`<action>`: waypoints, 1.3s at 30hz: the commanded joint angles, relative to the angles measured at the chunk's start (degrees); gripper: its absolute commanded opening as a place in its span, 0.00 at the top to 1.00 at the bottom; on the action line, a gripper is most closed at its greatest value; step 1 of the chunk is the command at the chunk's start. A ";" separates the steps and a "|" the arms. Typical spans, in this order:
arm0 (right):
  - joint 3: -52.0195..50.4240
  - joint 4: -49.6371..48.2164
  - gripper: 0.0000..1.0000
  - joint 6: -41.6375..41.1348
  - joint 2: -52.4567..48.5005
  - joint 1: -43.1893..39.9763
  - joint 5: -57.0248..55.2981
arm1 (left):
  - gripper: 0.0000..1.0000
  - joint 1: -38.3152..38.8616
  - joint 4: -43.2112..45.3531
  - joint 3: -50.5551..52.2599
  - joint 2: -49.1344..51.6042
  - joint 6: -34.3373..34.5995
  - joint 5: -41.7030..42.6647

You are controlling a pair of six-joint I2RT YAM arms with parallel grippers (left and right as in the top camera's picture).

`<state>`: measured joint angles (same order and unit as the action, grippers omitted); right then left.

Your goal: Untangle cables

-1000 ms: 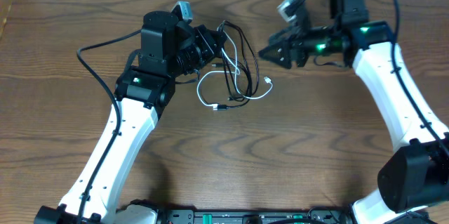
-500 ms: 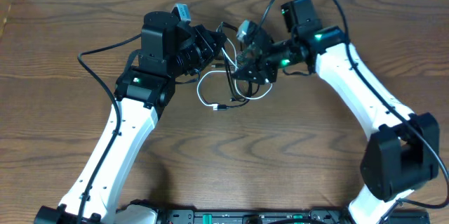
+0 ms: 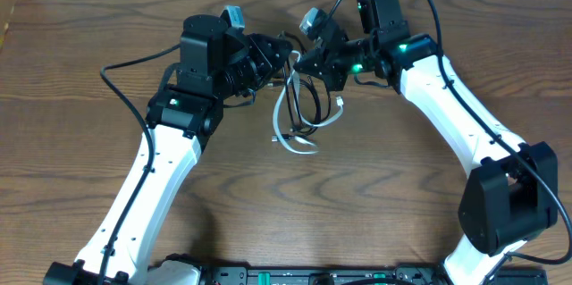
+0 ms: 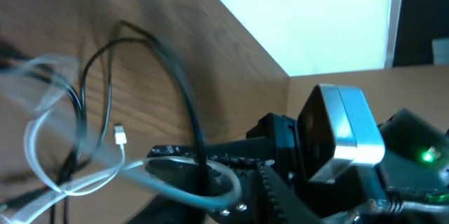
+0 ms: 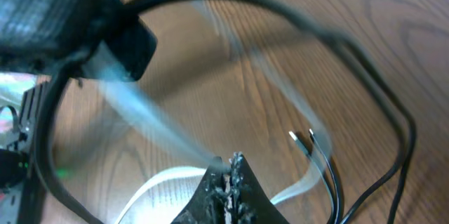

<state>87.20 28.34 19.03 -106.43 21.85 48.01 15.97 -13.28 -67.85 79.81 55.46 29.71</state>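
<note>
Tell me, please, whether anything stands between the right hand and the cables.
Nothing visible does. The right hand is at the tangle, its fingers closed where the white cable meets them, and the black cable loops close beside.

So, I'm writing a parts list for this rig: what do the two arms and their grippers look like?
Both match: the left arm and right arm have long white links and black joint housings with small green lights. Thick black wires loop off them. The left gripper and right gripper are black, each with a silver-grey camera block beside it.
</note>
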 commanded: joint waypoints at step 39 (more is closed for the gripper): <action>1.18 4.66 0.40 -8.28 -0.20 -2.78 -3.93 | 0.93 0.09 -1.09 -0.63 -0.61 -23.82 0.07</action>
<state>87.74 33.15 7.97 -105.93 17.80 41.30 15.97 -15.42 -67.85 79.81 33.21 27.75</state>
